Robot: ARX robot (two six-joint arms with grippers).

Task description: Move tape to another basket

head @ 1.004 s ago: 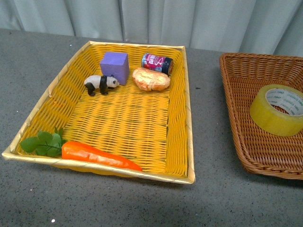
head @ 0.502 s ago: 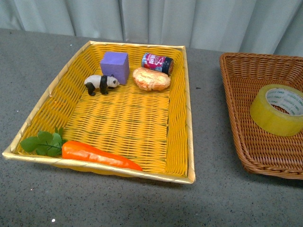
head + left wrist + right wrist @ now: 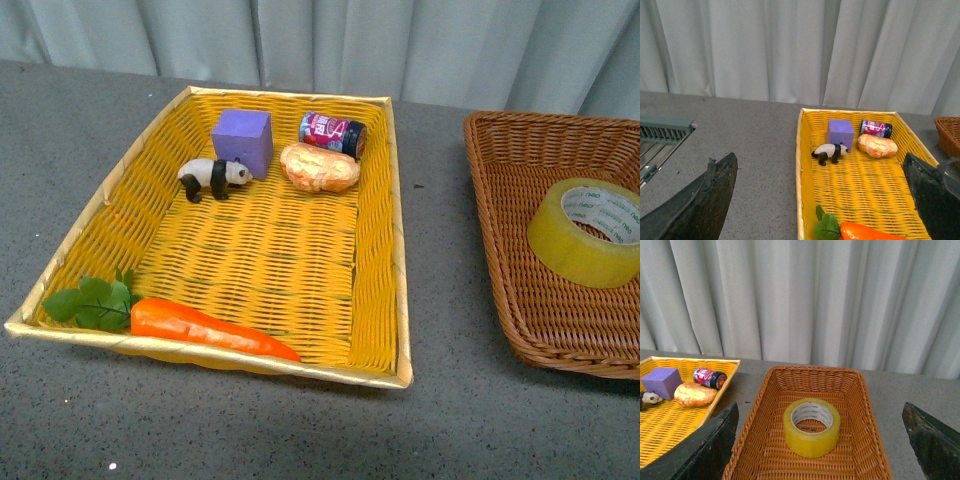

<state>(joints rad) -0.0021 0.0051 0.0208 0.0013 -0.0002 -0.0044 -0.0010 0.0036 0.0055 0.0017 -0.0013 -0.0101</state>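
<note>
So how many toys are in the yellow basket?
5: purple block, can and bread at the far end, panda beside the block, carrot at the near edge.

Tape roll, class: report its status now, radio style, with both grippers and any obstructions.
Left gripper open, empty. Right gripper open, empty. Tape lying flat, alone in the brown basket. Nothing blocking it.

Two baskets side by side on bench (image 3: 200, 420). Tape (image 3: 585, 232) lies flat in right basket (image 3: 510, 260). Left basket (image 3: 395, 250): block (image 3: 243, 142), can (image 3: 332, 133), bread (image 3: 319, 167), panda (image 3: 212, 177) at rear; carrot (image 3: 205, 327) along front wall.
</note>
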